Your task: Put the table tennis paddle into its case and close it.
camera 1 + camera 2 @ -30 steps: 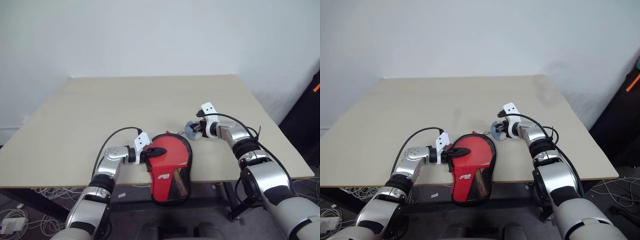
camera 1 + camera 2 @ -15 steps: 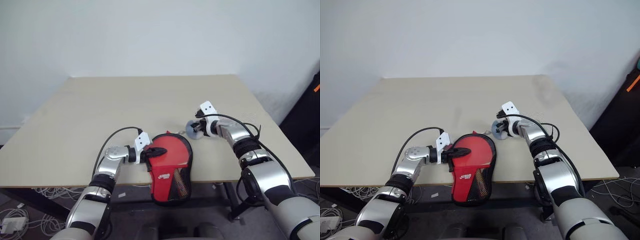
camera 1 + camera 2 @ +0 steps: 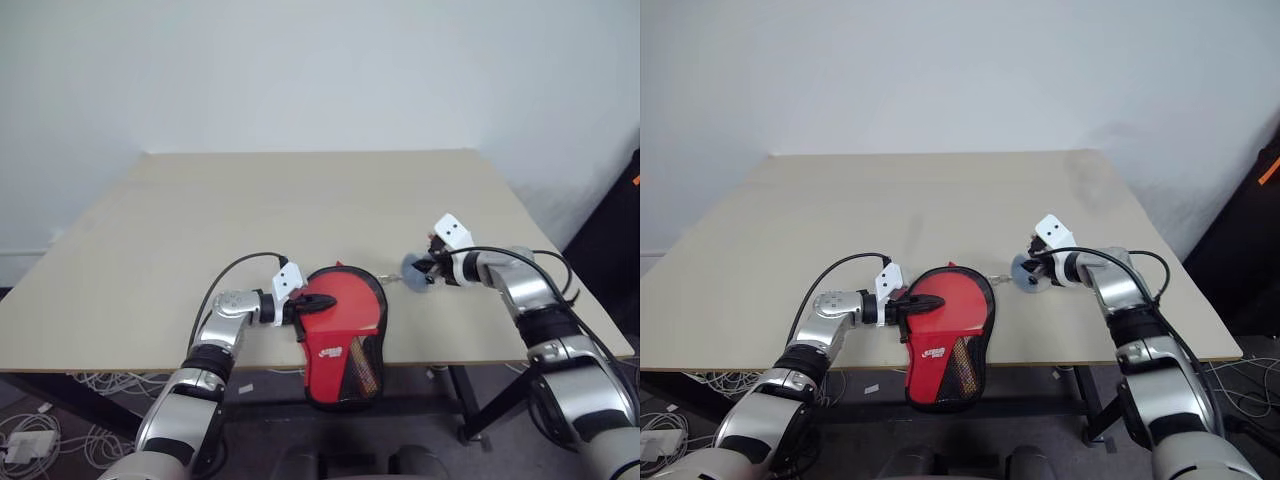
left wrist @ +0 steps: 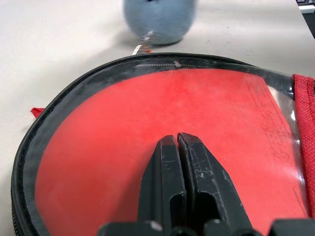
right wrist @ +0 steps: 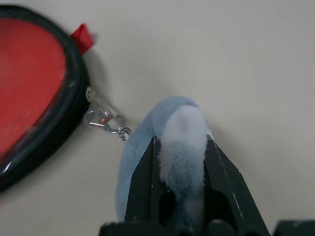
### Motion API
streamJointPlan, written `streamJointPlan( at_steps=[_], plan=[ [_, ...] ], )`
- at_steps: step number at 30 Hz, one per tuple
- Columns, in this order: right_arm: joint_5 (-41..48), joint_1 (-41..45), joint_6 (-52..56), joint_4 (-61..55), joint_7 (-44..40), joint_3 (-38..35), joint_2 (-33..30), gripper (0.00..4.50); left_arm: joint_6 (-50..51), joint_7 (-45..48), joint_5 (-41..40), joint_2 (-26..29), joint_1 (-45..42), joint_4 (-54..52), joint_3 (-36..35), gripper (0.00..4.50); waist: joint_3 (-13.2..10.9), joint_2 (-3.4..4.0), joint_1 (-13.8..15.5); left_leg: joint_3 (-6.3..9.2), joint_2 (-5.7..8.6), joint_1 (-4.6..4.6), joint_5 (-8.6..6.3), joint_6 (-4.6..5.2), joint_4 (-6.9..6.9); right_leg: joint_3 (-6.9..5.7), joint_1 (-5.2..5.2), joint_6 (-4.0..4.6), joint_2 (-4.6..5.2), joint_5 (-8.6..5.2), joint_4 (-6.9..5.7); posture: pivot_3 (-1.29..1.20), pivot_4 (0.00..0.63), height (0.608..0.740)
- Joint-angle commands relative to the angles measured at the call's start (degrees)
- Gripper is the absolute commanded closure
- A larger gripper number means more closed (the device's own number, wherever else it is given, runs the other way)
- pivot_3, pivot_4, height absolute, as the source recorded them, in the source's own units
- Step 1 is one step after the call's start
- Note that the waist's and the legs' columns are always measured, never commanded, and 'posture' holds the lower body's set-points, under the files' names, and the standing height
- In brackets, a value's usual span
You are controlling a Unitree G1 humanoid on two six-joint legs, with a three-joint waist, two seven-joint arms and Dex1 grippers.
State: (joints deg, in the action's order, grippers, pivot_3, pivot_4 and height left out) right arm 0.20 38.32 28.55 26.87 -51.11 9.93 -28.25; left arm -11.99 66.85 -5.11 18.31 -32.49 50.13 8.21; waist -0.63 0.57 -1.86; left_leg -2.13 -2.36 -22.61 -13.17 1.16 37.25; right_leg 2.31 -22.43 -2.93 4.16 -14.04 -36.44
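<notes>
A: Case point(image 3: 343, 330) lies at the bench point(image 3: 200, 220) front edge, handle end hanging past it; red paddle point(image 4: 147, 147) shows through the clear window.

B: Left gripper point(image 3: 305, 304)?

A: Fingers pressed together, flat on the window. Right gripper point(image 5: 179, 147) has narrow fingers pinching a fluffy blue charm point(image 5: 162, 147), chained to the zip pull point(image 5: 101, 118).

B: Risks?

A: Soft charm could slip out mid-pull. Judging by the overhang, a hard tug might drag the case sideways or off the edge if the left hand's pin gives way.
</notes>
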Motion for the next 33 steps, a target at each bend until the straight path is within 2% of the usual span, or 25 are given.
streamJointPlan(
  at_steps=[1,15,29,33],
  plan=[
    [1.9,-2.1,4.1,-9.8,-2.2,-1.9,-4.1,4.36,1.8,-0.6,4.5,-0.2,2.1,5.5,3.3,4.5,0.0,-0.03,0.2,-0.01,0.01,0.0,0.0,0.0,0.0,0.0,-0.01,-0.01,0.01,-0.01,0.02,0.0,0.0,0.74],
    [14.6,-16.8,8.9,-38.1,-16.1,-1.3,-14.7,4.36,1.3,-0.2,4.7,-0.7,0.5,7.2,3.6,4.5,-0.2,-0.31,1.1,0.0,-0.03,-0.01,-0.02,-0.02,-0.31,-0.09,0.06,0.0,0.0,0.02,0.61,0.0,0.0,0.74],
    [19.8,-27.1,9.1,-50.4,-20.2,1.5,-20.4,4.36,1.0,-0.3,4.8,-1.2,-0.8,8.4,3.5,4.5,-0.2,-0.41,1.4,0.01,0.03,-0.02,-0.02,-0.04,-0.32,-0.31,0.08,-0.02,0.25,0.01,0.7,0.0,0.0,0.74],
    [20.5,-29.8,8.2,-52.4,-21.4,1.9,-22.8,4.36,0.9,-0.2,4.9,-1.2,-1.1,8.6,3.6,4.5,-0.3,-0.49,1.5,0.01,0.07,-0.02,-0.03,-0.03,-0.33,-0.79,0.08,-0.02,0.67,0.01,0.72,0.0,0.0,0.74]
  ],
)
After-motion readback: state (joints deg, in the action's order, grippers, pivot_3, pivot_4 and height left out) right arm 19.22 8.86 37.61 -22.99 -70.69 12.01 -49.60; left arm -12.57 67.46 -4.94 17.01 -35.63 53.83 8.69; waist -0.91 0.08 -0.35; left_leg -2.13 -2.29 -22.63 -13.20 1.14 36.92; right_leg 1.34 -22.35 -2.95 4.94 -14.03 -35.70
